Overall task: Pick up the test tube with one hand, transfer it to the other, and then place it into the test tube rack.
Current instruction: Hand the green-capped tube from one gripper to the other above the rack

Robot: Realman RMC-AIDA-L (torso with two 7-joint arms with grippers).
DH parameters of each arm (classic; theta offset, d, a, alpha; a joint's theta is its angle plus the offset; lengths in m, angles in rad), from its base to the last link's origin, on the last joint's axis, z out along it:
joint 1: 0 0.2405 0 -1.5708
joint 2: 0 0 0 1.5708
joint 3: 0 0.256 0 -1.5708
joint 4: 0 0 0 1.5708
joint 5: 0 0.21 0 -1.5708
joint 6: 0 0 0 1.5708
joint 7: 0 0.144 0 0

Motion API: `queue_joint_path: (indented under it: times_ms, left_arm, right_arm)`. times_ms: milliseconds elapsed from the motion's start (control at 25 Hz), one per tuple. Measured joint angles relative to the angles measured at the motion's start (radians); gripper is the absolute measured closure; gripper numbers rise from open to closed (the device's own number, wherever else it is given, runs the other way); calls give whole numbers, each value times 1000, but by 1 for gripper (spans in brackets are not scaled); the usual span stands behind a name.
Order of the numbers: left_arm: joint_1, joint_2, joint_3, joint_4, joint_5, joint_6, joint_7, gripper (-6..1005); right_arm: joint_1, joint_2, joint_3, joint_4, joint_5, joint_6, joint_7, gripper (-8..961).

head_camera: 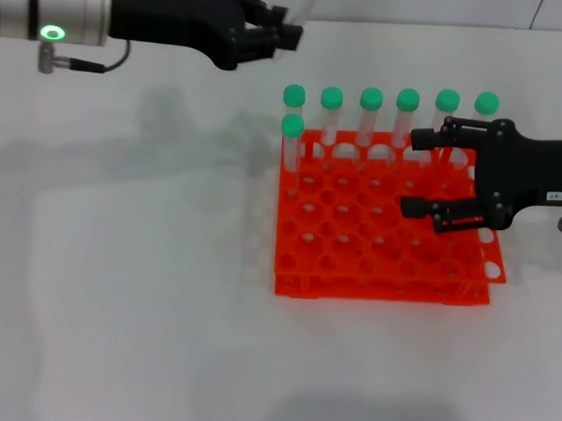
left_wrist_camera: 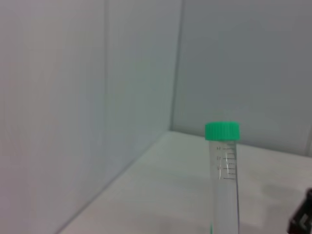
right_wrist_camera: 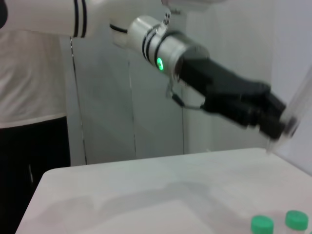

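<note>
Pincer work is split between the two arms. The left pincer (head_camera: 270,35) sits high at the far side of the white bench (head_camera: 120,259), up and to the left of the rack (head_camera: 381,261). Its fingers are pressed onto a clear test tube (left_wrist_camera: 225,180), whose green cap shows upright in the left wrist view; from the head view the tube is only a faint clear shape past the fingertips (the right wrist view shows it as a pale tilted streak at the fingers (right_wrist_camera: 273,122)). So the tube is in the air, well away from the rack.

The right pincer (head_camera: 418,173) hangs over the right part of the orange-red rack, its fingers spread wide with nothing between them, the upper finger close to the green-capped tubes.

Seven capped tubes (head_camera: 370,121) stand in the rack: six along the far row and one just in front at the left corner.
</note>
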Motion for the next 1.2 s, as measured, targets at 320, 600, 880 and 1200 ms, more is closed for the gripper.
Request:
queue_joint_path:
  times_ms: [320,600,880,1200]
  left_arm:
    - [-95,-12,8,-135,100,3,106,772]
    - [-105,-50,10,-134,142,-1,115,766]
    - [-113,-68,10,-133,159,-5,116,760]
    - [-113,-76,9,-131,159,-26,124,754]
  right_arm:
    - [-9,-1,45,-5,19,-4,0,80]
    - [-7,-4,130,0,22,-1,27,80]
    - [0,16,190,47,150,5,110,80]
    - [35,55,179,251,314,-4,-17,81]
